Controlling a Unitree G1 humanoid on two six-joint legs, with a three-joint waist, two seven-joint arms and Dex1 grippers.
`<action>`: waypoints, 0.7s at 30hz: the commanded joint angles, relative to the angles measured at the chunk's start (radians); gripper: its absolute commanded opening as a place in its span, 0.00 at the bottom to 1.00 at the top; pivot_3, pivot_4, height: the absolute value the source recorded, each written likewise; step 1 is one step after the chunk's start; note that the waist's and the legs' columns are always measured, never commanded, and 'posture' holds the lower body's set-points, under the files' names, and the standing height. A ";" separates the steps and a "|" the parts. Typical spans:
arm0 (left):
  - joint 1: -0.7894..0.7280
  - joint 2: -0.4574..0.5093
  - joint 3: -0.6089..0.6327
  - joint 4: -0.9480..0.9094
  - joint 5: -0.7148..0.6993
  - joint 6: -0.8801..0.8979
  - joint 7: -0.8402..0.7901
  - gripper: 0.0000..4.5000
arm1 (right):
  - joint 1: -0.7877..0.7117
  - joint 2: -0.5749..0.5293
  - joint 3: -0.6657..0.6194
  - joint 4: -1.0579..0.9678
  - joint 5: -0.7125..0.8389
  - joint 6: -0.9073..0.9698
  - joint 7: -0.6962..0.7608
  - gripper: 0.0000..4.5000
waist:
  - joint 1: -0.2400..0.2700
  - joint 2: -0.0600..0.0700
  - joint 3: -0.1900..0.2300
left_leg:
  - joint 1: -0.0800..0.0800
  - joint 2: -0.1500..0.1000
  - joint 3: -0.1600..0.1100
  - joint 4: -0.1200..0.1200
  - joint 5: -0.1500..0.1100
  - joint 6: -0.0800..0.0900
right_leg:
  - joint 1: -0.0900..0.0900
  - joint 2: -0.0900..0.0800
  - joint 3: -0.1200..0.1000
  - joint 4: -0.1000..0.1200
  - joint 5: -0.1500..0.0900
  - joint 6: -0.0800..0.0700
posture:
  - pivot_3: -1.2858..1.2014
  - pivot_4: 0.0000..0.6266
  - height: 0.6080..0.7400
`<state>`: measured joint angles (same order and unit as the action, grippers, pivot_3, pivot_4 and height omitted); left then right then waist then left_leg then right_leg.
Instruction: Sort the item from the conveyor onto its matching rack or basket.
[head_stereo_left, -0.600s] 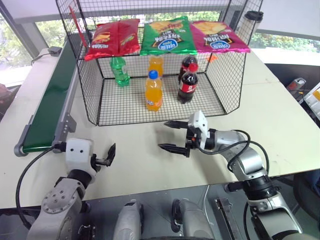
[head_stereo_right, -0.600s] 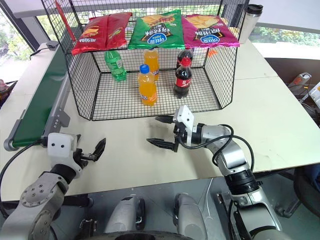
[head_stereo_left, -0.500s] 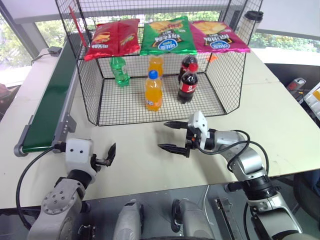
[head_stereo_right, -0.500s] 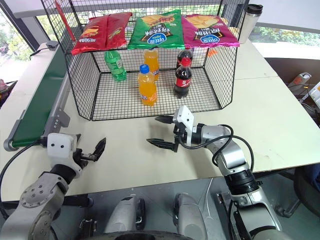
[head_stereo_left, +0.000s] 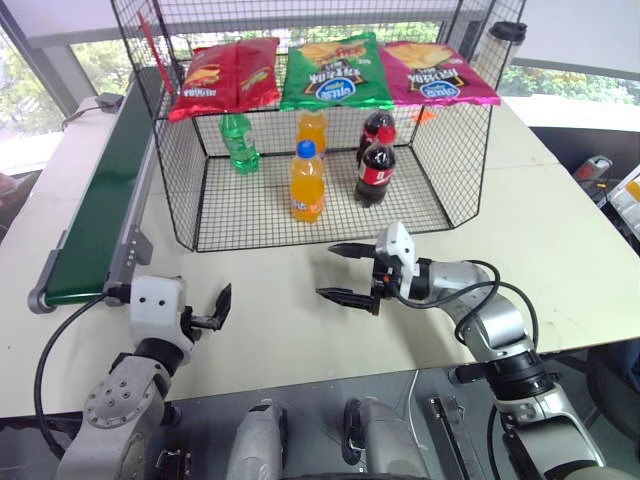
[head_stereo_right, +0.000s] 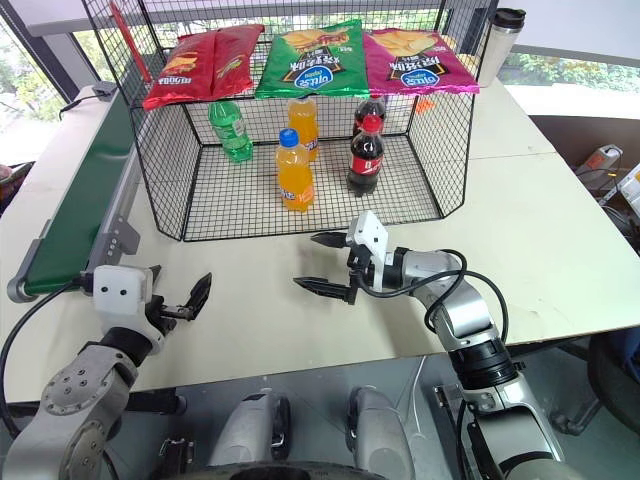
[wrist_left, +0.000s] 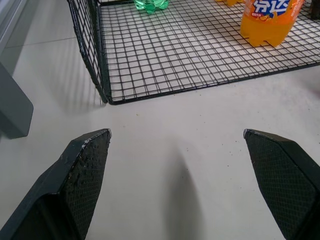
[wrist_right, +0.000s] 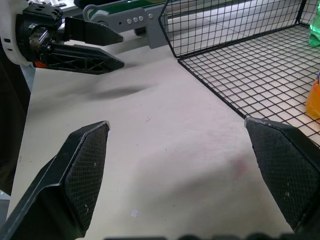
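The conveyor (head_stereo_left: 100, 205) runs along the table's left side, and the stretch of dark green belt I see is bare. The item is out of view. The black wire basket (head_stereo_left: 440, 160) stands at the middle back with its open front facing me. My left gripper (head_stereo_left: 218, 311) hovers open and empty over the table near the conveyor's near end, pointing toward the basket's front left corner (wrist_left: 106, 97). My right gripper (head_stereo_left: 325, 270) is open and empty just in front of the basket, pointing left toward the left gripper (wrist_right: 95, 45).
Inside the basket stand a green bottle with a green cap (head_stereo_left: 238, 143), two orange bottles (head_stereo_left: 306, 182) and two cola bottles (head_stereo_left: 374, 172). Three chip bags (head_stereo_left: 335, 70) lie on its upper shelf. A dark-lidded tumbler (head_stereo_left: 507, 35) stands behind the basket's right corner.
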<state>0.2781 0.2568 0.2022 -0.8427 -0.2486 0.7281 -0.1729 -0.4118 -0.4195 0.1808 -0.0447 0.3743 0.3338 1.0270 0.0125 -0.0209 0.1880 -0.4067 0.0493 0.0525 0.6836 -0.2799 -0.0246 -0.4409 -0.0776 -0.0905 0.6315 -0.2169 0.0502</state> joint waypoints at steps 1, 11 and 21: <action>-0.002 0.007 -0.005 -0.018 0.005 -0.020 0.002 0.98 | -0.017 0.002 -0.011 -0.036 0.009 -0.005 -0.002 1.00 | 0.000 0.000 0.000 | 0.000 0.000 0.000 0.000 0.000 0.000 | 0.000 0.000 0.000 0.000 0.000 0.000 | 0.52 0.24 1.00; -0.006 0.009 -0.007 -0.020 0.004 -0.015 0.006 0.98 | -0.011 0.000 -0.011 -0.030 0.006 -0.013 0.001 1.00 | 0.000 0.000 0.000 | 0.000 0.000 0.000 0.000 0.000 0.000 | 0.000 0.000 0.000 0.000 0.000 0.000 | 0.52 0.24 1.00; -0.022 0.004 0.000 -0.032 -0.005 0.009 0.018 0.98 | -0.017 0.010 -0.027 -0.036 0.024 -0.011 -0.006 1.00 | 0.000 0.000 0.000 | 0.000 0.000 0.000 0.000 0.000 0.000 | 0.000 0.000 0.000 0.000 0.000 0.000 | 0.52 0.24 1.00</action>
<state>0.2609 0.2584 0.1914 -0.8427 -0.2499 0.7378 -0.1642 -0.4118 -0.4165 0.1794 -0.0447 0.3767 0.3350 1.0258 0.0123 -0.0209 0.1880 -0.4067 0.0494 0.0525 0.6836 -0.2799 -0.0246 -0.4410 -0.0776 -0.0905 0.6315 -0.2169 0.0502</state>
